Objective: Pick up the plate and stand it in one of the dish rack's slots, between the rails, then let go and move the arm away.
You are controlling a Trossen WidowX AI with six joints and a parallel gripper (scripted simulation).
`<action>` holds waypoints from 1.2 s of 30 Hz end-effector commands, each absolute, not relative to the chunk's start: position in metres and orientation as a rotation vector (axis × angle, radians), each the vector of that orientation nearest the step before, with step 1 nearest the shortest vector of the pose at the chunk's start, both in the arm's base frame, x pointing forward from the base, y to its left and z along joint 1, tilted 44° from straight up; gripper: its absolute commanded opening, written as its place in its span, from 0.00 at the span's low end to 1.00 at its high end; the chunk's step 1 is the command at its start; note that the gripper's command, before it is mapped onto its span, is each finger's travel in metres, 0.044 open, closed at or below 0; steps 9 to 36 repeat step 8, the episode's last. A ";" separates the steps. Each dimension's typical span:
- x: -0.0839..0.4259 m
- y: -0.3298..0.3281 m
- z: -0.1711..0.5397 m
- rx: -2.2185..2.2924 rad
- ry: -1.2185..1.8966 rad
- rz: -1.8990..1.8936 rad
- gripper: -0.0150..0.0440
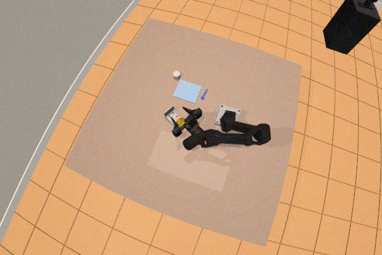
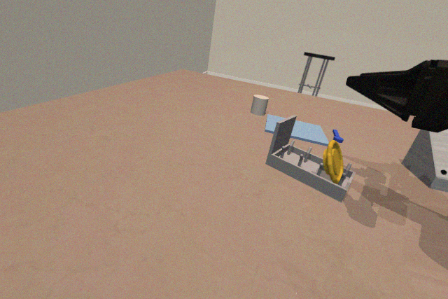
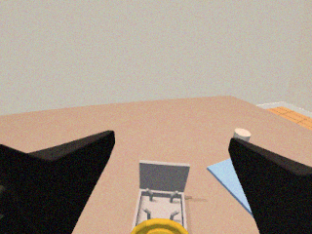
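Note:
The yellow plate (image 1: 179, 122) (image 2: 337, 162) (image 3: 160, 226) stands nearly upright in the grey dish rack (image 1: 169, 111) (image 2: 307, 176) (image 3: 164, 176). It is between rail pegs at the end away from the rack's tall end panel. Its lower edge is partly hidden by the rack's side wall in the exterior view. My gripper (image 1: 177, 112) (image 3: 172, 140) is open and empty. It is above the rack and plate, its fingers spread wide to both sides and not touching the plate. In the wrist view only the plate's top rim shows.
A light blue board (image 1: 187, 91) (image 2: 307, 131) (image 3: 229, 175) lies beside the rack. A white cup (image 1: 176, 74) (image 2: 259, 105) stands past it, and a blue spoon (image 1: 203, 96) (image 2: 337, 136) lies at its other side. My arm's grey base plate (image 1: 218, 116) is behind the gripper.

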State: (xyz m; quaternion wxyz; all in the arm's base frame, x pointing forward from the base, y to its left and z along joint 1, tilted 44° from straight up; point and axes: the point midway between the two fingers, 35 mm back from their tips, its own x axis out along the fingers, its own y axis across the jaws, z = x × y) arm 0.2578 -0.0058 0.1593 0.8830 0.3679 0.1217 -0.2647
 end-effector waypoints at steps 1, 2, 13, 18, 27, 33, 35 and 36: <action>0.261 -0.012 0.157 0.701 0.312 -0.567 0.93; 0.261 -0.014 0.155 0.677 0.337 -0.574 0.93; 0.265 -0.028 0.143 0.542 0.495 -0.606 0.93; 0.265 -0.028 0.143 0.542 0.495 -0.606 0.93; 0.265 -0.028 0.143 0.542 0.495 -0.606 0.93; 0.265 -0.028 0.143 0.542 0.495 -0.606 0.93; 0.265 -0.028 0.143 0.542 0.495 -0.606 0.93; 0.265 -0.028 0.143 0.542 0.495 -0.606 0.93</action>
